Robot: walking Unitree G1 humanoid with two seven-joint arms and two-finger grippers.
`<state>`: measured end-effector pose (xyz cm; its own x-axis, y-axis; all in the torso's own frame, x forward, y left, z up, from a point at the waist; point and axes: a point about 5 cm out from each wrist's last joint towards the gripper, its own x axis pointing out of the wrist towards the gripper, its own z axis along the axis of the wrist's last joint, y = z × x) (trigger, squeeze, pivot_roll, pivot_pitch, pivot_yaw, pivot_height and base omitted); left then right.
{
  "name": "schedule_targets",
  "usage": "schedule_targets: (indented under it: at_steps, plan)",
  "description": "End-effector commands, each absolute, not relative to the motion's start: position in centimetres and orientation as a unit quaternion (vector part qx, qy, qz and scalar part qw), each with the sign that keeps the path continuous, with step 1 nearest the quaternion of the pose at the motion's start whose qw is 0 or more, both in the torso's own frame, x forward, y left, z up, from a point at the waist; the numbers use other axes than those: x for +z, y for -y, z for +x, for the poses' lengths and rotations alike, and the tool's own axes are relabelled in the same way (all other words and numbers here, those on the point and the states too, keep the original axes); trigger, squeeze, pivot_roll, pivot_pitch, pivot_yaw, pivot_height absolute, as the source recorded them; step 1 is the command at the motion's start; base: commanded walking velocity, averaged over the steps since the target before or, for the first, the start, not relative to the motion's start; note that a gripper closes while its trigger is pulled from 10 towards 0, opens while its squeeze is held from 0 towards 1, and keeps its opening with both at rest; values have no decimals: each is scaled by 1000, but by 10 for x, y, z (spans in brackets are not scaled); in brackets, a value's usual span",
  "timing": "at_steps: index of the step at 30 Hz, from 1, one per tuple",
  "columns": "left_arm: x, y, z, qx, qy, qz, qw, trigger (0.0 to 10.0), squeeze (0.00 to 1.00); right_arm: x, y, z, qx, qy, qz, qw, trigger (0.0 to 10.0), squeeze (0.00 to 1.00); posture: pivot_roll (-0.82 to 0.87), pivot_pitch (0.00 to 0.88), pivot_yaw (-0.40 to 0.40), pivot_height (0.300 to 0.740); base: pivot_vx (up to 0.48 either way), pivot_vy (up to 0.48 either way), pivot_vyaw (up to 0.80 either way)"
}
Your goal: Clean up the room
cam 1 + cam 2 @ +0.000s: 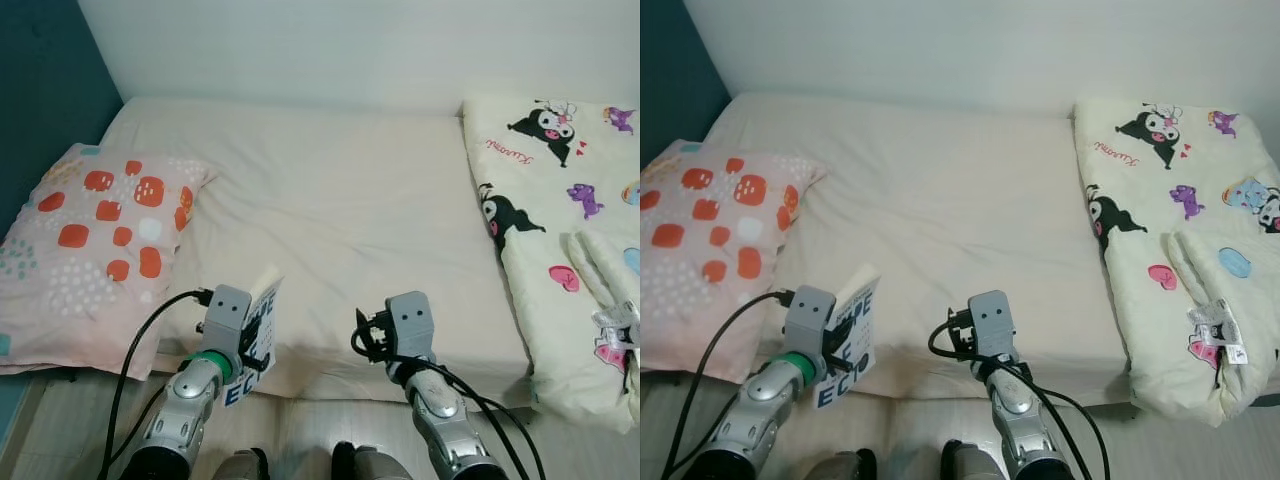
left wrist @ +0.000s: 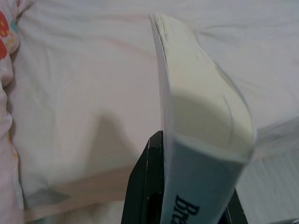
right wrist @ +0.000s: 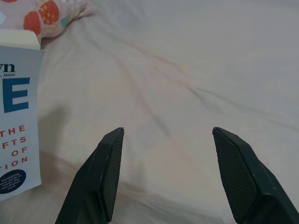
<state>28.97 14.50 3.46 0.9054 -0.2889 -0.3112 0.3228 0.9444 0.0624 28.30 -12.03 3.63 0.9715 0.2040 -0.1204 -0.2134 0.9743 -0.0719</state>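
- A dark teal wall (image 1: pixel 40 90) stands along the far left of the room, beside the bed
- A pink pillow (image 1: pixel 90 250) printed with orange and white shapes lies on the left side of the bed, its lower edge near the mattress front edge
- The left gripper (image 1: pixel 262 340) is raised over the bed's front edge, just right of the pillow, with a black cable (image 1: pixel 135 350) looping from its wrist
- The left gripper's black fingers (image 2: pixel 145 186) are clamped on a paperback book (image 1: pixel 258 325), held upright with its page edges facing up and away; in the left wrist view a finger presses flat against the cover beside the spine
- The book's cover is white and pale blue with dark blue lettering, and it hangs above the sheet without touching it
- A cream sheet (image 1: pixel 350 200) covers the mattress, lightly creased, and the middle of the bed lies bare between pillow and blanket
- The right gripper (image 3: pixel 166 154) hovers low over the sheet near the front edge, right of the book; its two fingers are spread wide apart with nothing between them
- A folded cream blanket (image 1: pixel 560 230) with black-and-white cartoon characters, purple figures and pink hearts lies along the right side of the bed, draping over the front corner
- A white label (image 1: pixel 1218 330) shows on the blanket's folded edge
- A plain white wall (image 1: pixel 350 50) runs along the far side of the bed
- Pale wood flooring (image 1: pixel 300 430) shows below the mattress edge
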Motion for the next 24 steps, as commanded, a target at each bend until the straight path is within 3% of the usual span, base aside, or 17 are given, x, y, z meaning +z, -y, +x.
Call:
schedule_targets:
  at_steps: [1, 10, 24]
  plan:
    - [34, -143, 289, -159, -147, 60, 974, 10000, 0, 31, 124, 279, 98, -70, -40, 992, 10000, 0, -3, 121, 14, 740, 0, 0, 0]
    - [35, -143, 291, -157, -143, 58, 975, 10000, 0, 31, 125, 280, 97, -69, -40, 992, 10000, 0, -4, 121, 14, 740, 0, 62, 0]
    - [36, -141, 293, -163, -139, 58, 975, 10000, 0, 32, 124, 281, 96, -68, -40, 992, 10000, 0, -3, 120, 16, 740, 0, 472, 0]
